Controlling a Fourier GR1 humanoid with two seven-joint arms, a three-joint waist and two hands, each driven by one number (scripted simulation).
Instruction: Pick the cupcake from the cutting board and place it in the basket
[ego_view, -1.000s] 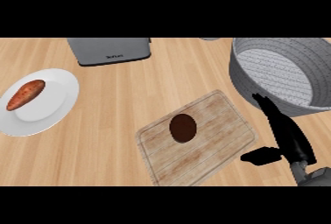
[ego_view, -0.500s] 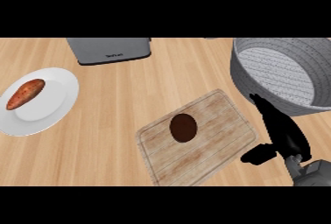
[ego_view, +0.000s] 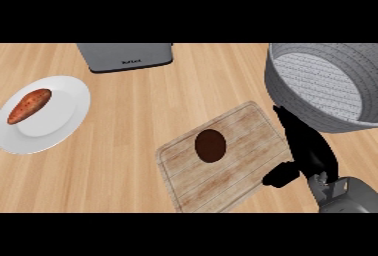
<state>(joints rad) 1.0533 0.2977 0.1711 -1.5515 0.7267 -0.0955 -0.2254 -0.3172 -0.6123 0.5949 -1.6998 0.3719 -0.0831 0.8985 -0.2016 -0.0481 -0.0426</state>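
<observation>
A: Where is the cupcake sitting?

B: On the cutting board, roughly at its middle. From above it reads as a dark brown oval. The board lies tilted on the wooden bench, one corner pointing up toward the basket.

A: And the right robot hand?

B: It comes in from the lower right on a grey forearm and hangs over the board's right edge. The fingers are stretched out straight, pointing up and a little left, toward the gap between board and basket. The thumb juts out to the left over the board's lower right part. Nothing is between thumb and fingers.

A: So the cupcake is not held?

B: No. It lies to the left of the robot hand, clearly apart from it, with bare board between them. The thumb tip is the closest part, and it sits lower and to the right of the cupcake.

A: The basket?

B: Grey, round, with a mesh inside, at the upper right. Its near wall is just beside the fingertips.

A: Anything else on the bench?

B: A white plate at the left with a sweet potato on it, and a grey toaster at the top edge.
</observation>
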